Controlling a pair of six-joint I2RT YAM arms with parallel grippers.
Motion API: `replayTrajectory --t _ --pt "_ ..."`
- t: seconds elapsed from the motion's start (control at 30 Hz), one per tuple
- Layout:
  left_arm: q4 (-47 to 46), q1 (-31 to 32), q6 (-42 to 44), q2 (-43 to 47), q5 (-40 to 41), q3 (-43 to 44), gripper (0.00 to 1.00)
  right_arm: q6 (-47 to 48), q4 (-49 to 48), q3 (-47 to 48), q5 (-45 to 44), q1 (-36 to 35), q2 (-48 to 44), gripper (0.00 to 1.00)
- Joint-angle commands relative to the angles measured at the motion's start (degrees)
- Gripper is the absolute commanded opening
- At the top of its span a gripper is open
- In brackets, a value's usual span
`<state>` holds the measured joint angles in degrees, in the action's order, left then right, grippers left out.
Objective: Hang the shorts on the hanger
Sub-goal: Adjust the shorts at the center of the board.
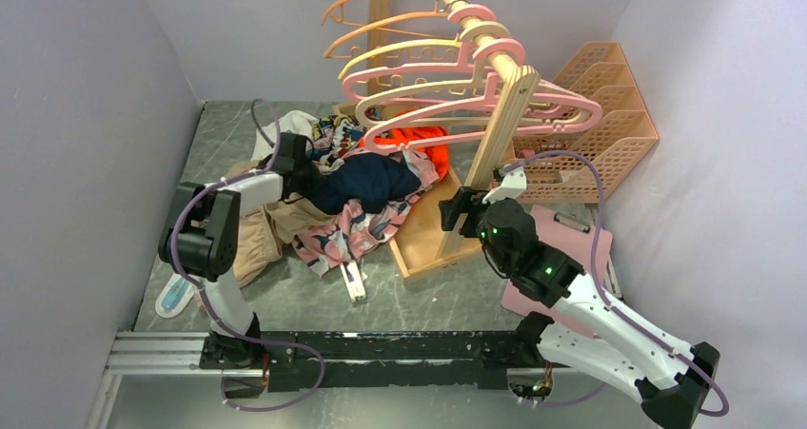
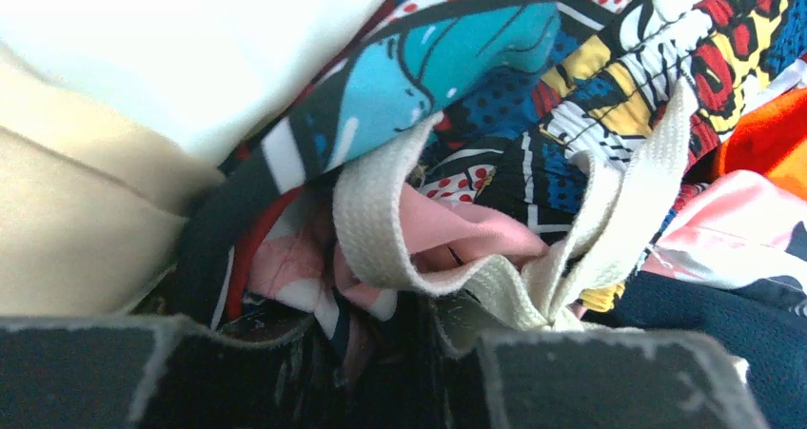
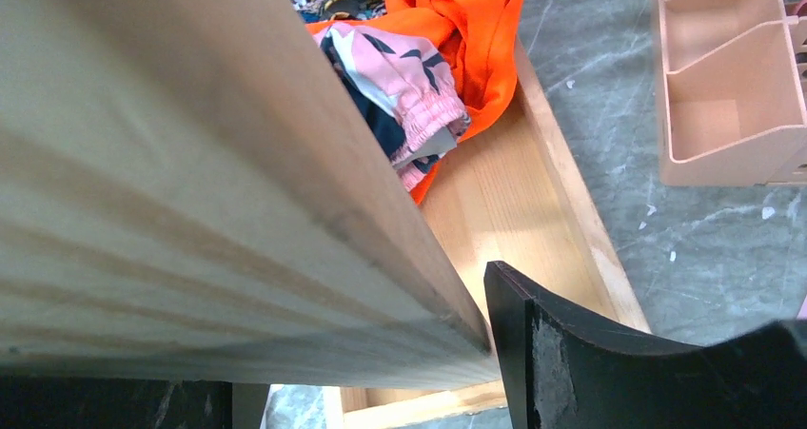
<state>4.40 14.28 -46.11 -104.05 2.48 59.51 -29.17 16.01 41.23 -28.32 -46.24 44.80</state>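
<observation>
The pink shorts (image 1: 350, 234) with the navy-and-white print lie in the clothes pile, partly under a navy garment. Their gathered waistband also shows in the right wrist view (image 3: 419, 101). My left gripper (image 1: 290, 155) is pushed into the middle of the pile. Its jaws stand close together with pink printed fabric (image 2: 285, 267) and a cream drawstring (image 2: 381, 248) between them. Pink hangers (image 1: 561, 115) hang on the wooden rod among orange and yellow ones. My right gripper (image 1: 462, 210) is closed around the rack's upright wooden post (image 3: 190, 182).
A navy garment (image 1: 366, 182), an orange-red garment (image 1: 430, 146), a beige garment (image 1: 257, 243) and comic-print cloth (image 2: 571, 96) make up the pile. The rack's wooden base tray (image 1: 423, 253) lies beside it. A peach organiser (image 1: 614, 115) stands back right. A pink sheet (image 1: 571, 234) lies under the right arm.
</observation>
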Motion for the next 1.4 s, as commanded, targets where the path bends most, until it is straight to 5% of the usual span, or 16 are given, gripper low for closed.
replayTrajectory --t 0.0,0.3,0.47,0.57,0.73,0.8,1.03,1.37 --pt "13.4 -2.8 4.1 0.7 4.4 -4.9 0.07 2.7 4.4 -1.8 -1.0 1.2 4.4 0.71" --pt "18.0 -7.8 5.3 9.7 4.9 -6.4 0.07 3.0 5.0 -0.1 -1.0 1.2 4.2 0.67" --pt "17.7 -8.5 8.7 16.9 -1.4 -5.3 0.07 2.6 5.7 -1.2 0.0 1.2 2.7 0.67" --pt "16.7 -6.2 10.3 20.7 -6.0 -3.1 0.26 2.6 5.3 -1.5 0.7 1.2 2.4 0.67" --pt "22.1 6.6 12.5 24.4 1.4 5.2 0.73 3.0 5.2 -1.2 1.5 1.2 2.9 0.68" --pt "22.8 10.5 11.8 26.3 3.6 5.6 0.83 3.0 5.2 -1.0 1.7 1.2 2.9 0.68" --pt "19.0 16.6 8.1 32.2 2.9 -1.3 0.85 3.3 5.3 -1.4 2.2 1.2 2.4 0.69" --pt "16.8 23.1 5.9 20.8 5.2 0.5 0.9 2.9 5.3 -2.1 2.7 1.2 1.8 0.69"
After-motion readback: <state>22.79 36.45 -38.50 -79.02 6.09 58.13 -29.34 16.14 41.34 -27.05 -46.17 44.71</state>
